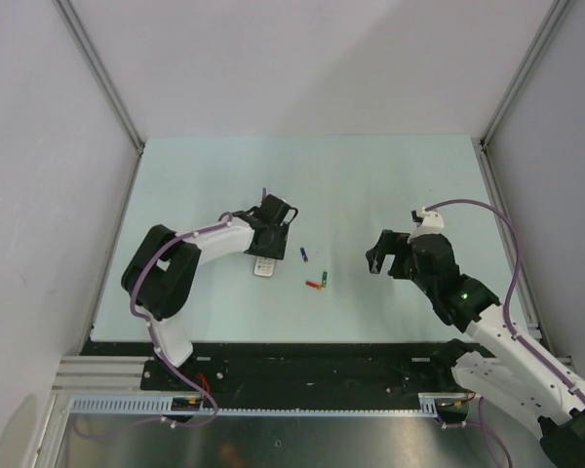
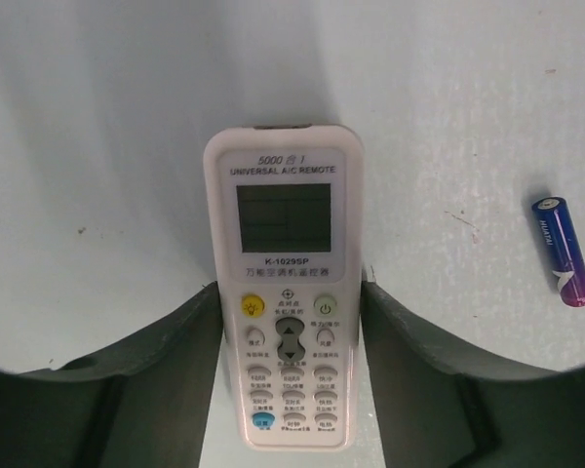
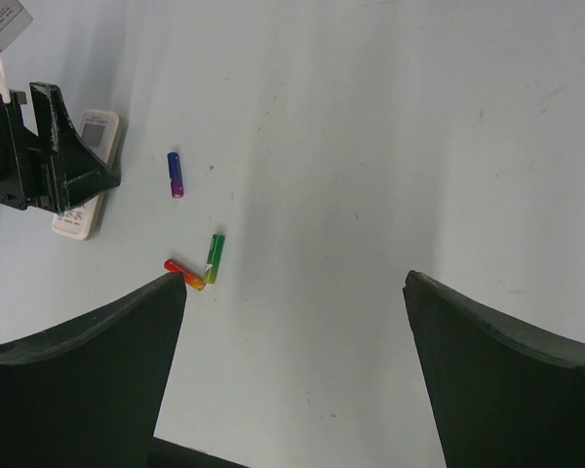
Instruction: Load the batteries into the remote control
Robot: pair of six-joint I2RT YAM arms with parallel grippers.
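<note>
White remote [image 2: 285, 224] lies face up on the bench [image 1: 390, 185], its button end between the left claw [image 2: 290, 289]'s fingers; whether they squeeze it I cannot tell. The blue battery [image 2: 564, 251] lies just right of the remote. The red battery [image 3: 183, 274] and green battery [image 3: 214, 256] touch each other farther right. The right claw [image 3: 294, 280] gapes empty beyond them.

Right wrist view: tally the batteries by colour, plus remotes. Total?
Blue battery: 1
Red battery: 1
Green battery: 1
Remote control: 1
Total: 4
</note>
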